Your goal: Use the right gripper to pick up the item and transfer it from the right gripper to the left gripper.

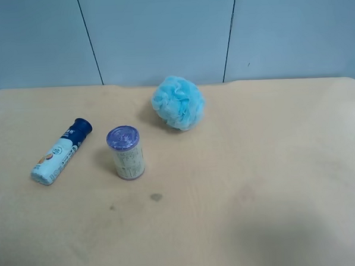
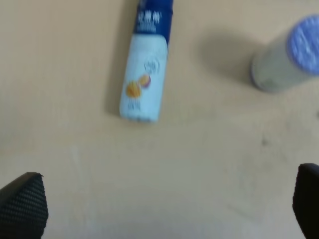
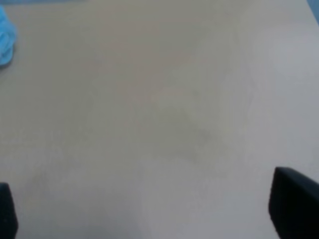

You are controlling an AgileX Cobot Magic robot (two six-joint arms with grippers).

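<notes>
The item, a slim bottle (image 1: 60, 151) with a dark blue cap and a pale lower part, lies on its side at the left of the table (image 1: 256, 164). It also shows in the left wrist view (image 2: 145, 64), ahead of the open left gripper (image 2: 164, 209), whose two black fingertips (image 2: 22, 204) stand far apart and hold nothing. The right gripper (image 3: 154, 209) is open over bare table, with nothing between its black fingertips (image 3: 294, 206). Neither arm shows in the exterior high view.
A short purple-lidded can (image 1: 126, 152) stands upright just right of the bottle; it also shows in the left wrist view (image 2: 289, 55). A fluffy light-blue bath puff (image 1: 177, 102) sits behind it, its edge showing in the right wrist view (image 3: 5, 42). A panelled wall stands behind.
</notes>
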